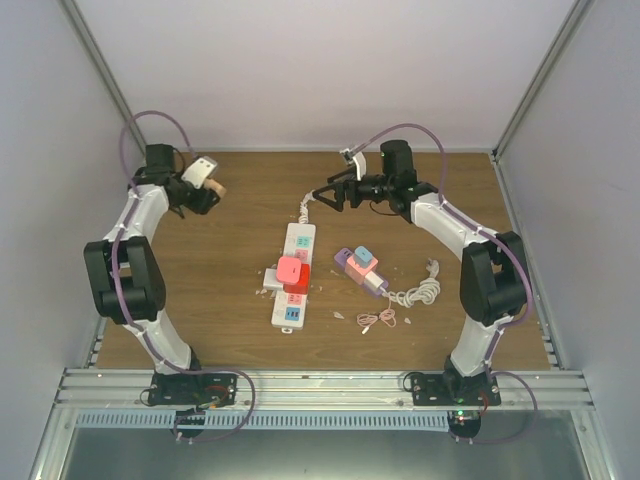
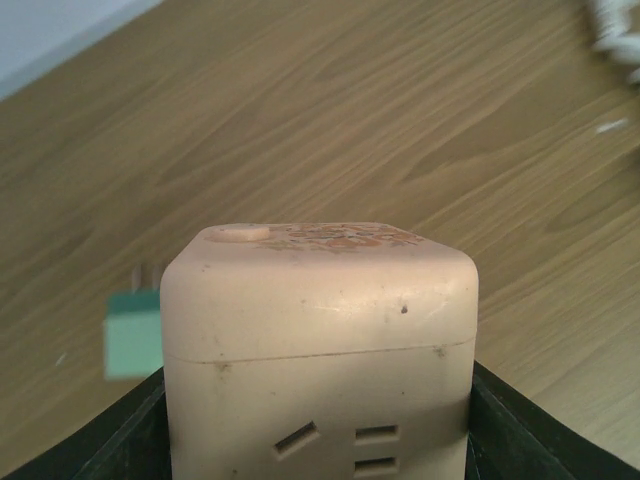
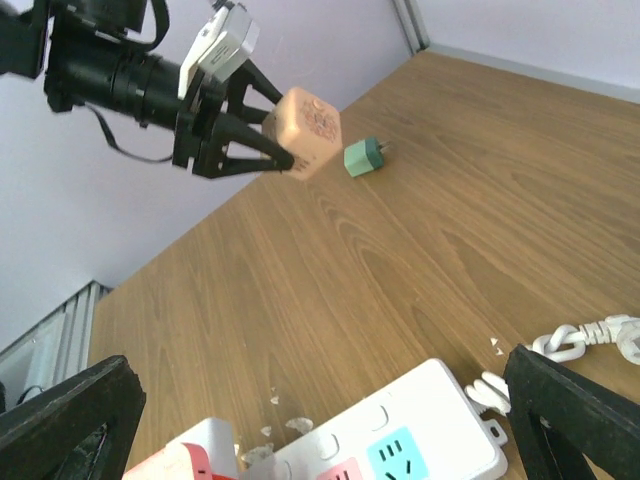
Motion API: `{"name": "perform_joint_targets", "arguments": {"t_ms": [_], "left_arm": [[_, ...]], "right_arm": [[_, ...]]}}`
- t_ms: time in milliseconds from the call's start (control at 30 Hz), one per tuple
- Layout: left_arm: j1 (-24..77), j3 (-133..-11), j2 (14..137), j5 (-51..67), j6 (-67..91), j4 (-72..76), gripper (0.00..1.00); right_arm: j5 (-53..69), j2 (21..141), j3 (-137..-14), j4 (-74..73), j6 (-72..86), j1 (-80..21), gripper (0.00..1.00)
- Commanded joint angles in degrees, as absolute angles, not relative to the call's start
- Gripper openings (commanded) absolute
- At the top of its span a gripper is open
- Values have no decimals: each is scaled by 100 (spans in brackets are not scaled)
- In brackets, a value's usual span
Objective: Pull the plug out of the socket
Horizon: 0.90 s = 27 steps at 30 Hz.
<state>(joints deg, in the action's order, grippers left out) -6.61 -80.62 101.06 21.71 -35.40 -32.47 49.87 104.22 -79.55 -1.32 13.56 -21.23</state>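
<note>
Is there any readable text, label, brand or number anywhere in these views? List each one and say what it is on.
No text can be read.
Top of the beige cube socket: a speckled marking, too blurred to read.
On the white power strip: no legible print.

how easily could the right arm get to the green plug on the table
Probably yes: the right pincer is open, with bare table between it and the green plug, though the cube socket in the left pincer hangs close by.

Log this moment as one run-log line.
left gripper: jaws shut on cube socket, held above table | green plug: out, lying on table | right gripper: jaws open, empty, near power strip
</note>
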Motion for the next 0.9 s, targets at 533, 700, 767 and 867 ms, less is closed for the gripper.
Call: {"name": "perform_joint_targets", "arguments": {"t_ms": [533,700,767,867], "left_arm": [[-1916,-9406,11575,669,-4579,-4615,39],[-1925,-9777,11960,603,-4604,-4862,42],[-1925,-9883,12087,585,-4597,-4889,44],[-1925,-10088,12276,588,-4584,-5003,46]], "right_arm": [[5281,10144,-7968,-867,-205,-2092,100],[5280,10117,-7916,-864,-289,-2092,100],[5285,10117,-7895,-855,-316,-2093,100],[5326,10117,-7871,-881,-386,-2097,100]]}}
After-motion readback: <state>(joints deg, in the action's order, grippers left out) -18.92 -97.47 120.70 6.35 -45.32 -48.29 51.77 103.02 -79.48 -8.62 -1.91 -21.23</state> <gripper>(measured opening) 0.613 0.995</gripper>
